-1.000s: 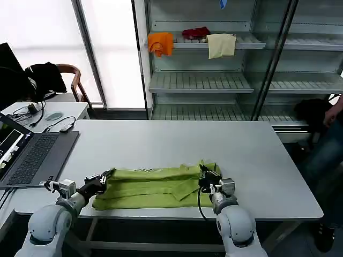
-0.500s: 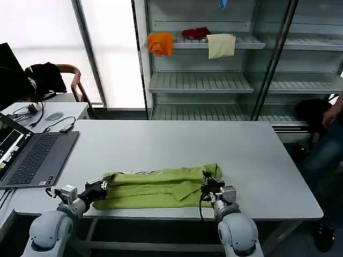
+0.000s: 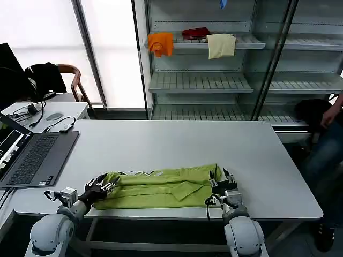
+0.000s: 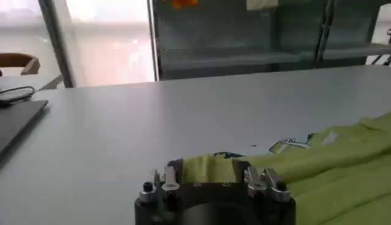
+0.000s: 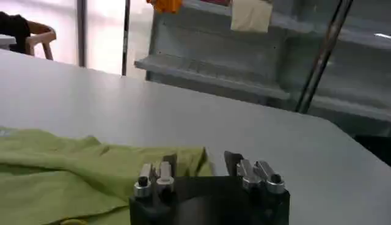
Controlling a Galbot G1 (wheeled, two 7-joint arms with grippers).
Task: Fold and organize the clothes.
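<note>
White table (image 3: 171, 144): lime-green T-shirt (image 3: 161, 187) folded into long creased band.

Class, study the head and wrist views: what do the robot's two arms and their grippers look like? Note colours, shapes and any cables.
Both arms have rounded, light-grey shells. Each ends in a silver metal wrist block carrying a black gripper: the left gripper and the right gripper. A thin black cable loops beside the right wrist. In the wrist views, silver knuckles with dark bolts sit on a black rounded body.

We see a white table (image 3: 257, 155) carrying a lime-green T-shirt (image 3: 161, 187), folded into a long band along its near edge, and an open laptop (image 3: 32, 155) at its left edge.
</note>
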